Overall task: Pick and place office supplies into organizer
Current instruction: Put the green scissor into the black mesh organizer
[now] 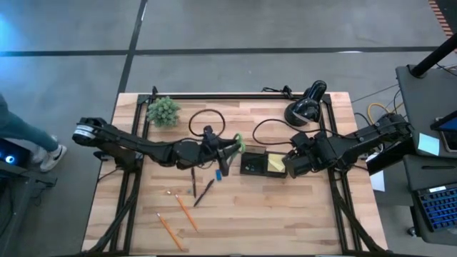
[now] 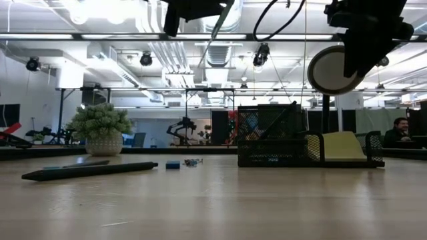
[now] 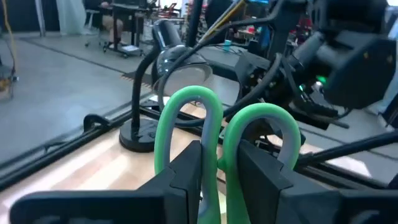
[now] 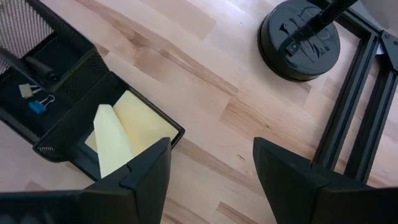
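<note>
Two arms meet near the black mesh organizer (image 1: 260, 164) in the high view: the left tool (image 1: 227, 151) carries green-handled scissors (image 1: 236, 145) just beside it, the right tool (image 1: 294, 163) hangs over its far end, while two orange pencils (image 1: 178, 221), dark pens (image 1: 203, 191) and a small blue piece (image 1: 218, 174) lie loose on the counter (image 1: 285, 214). Low view: the organizer already holds the yellow sticky-note pad (image 2: 341, 145), with one pen (image 2: 90, 171) lying well apart. Left wrist view: the tool is clenched on the scissors below the handle loops (image 3: 205, 118), blades down, probably for dropping them upright into a compartment; right wrist view: fingers (image 4: 146, 177) spread, released, holding nothing above the pad (image 4: 124, 134).
</note>
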